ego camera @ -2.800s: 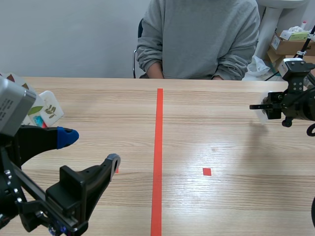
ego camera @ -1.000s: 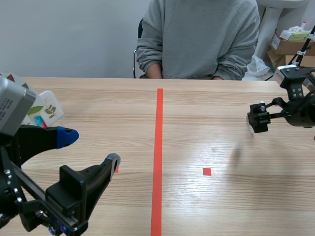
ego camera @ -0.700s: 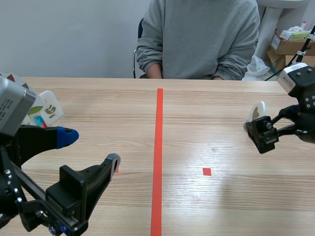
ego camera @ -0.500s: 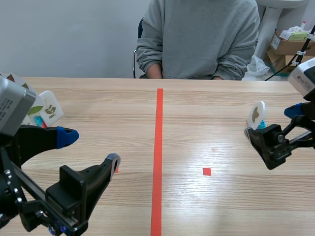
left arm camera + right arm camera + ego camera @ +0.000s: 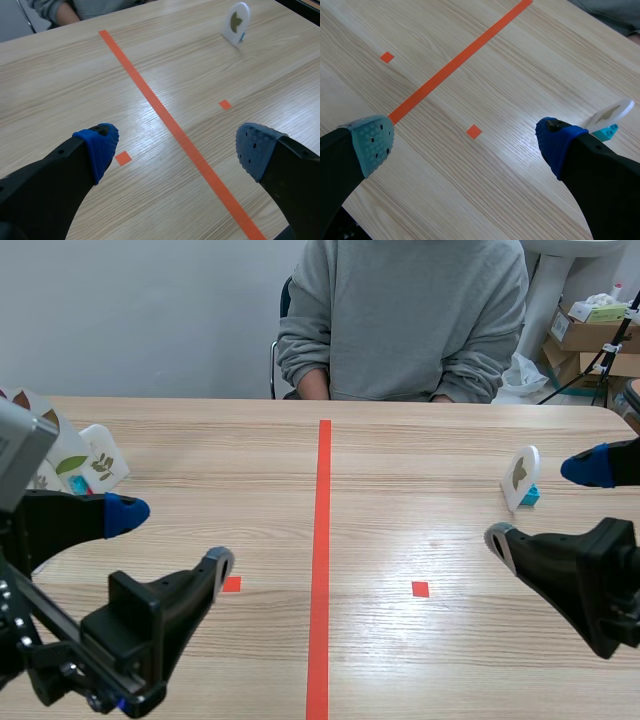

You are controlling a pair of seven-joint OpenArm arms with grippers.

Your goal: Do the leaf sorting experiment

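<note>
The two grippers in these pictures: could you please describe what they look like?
Both are matte black, each with two thick, curved fingers. The left gripper has dotted pads, one bright blue and one duller blue-grey, and a light grey box sits on its arm. The right gripper has one blue pad and one grey-green pad.

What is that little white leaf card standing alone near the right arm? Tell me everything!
The card is small, white and flat with a rounded top, with a dark leaf pictured on it. It stands upright in a teal holder on the wooden table, right of the red line. Only the holder and the table touch it. The open right gripper is nearby but apart.
</note>
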